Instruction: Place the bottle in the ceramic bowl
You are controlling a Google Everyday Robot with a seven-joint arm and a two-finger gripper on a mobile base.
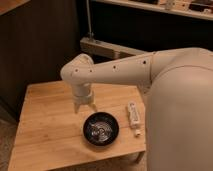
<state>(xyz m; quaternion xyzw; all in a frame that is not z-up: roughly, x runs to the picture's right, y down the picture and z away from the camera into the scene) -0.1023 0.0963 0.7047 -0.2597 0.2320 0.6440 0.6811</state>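
Bottle (133, 115) right of ceramic bowl (86, 130), apart from end effector (85, 107) behind it

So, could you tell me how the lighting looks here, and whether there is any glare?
In the camera view, warm light falls evenly on the wooden table while the background is dark; the ceramic bowl shows bright glare on its glossy inner rings; the bottle to its right and the gripper just behind it are well lit.

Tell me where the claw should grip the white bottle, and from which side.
Mid-body, from above, probably closing across its narrow width: the bottle lies flat right of the bowl, cap at its near end. The claw hangs behind the bowl.
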